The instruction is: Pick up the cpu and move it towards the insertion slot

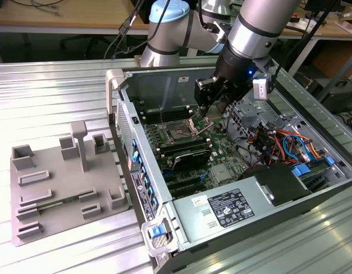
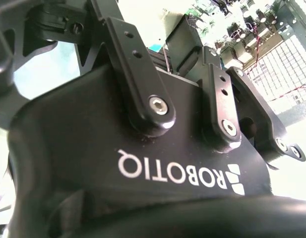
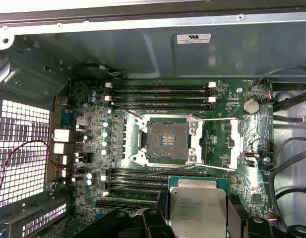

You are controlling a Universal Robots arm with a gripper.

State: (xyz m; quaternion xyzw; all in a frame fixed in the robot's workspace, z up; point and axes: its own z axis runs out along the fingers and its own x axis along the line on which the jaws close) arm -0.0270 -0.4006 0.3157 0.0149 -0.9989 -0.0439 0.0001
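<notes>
The cpu (image 3: 197,207), a flat square chip with a pale metal top, sits between the black fingers (image 3: 160,214) of my gripper (image 3: 197,220), which is shut on it. In the first wrist view it hangs just short of the insertion slot (image 3: 166,141), a dark square socket in a shiny steel frame with its hinged bracket (image 3: 227,144) swung open. In the exterior view my gripper (image 1: 210,116) hovers inside the open computer case, slightly above and to the exterior view's right of the insertion slot (image 1: 180,135). The gripper's black body (image 2: 143,163) shows close up in the second wrist view.
Long black memory slots (image 3: 160,91) flank the socket. A grey plastic tray (image 1: 61,182) with raised blocks lies on the metal table at the exterior view's left. The case wall (image 1: 127,123), a power supply (image 1: 233,208) and bundled cables (image 1: 284,145) surround the board.
</notes>
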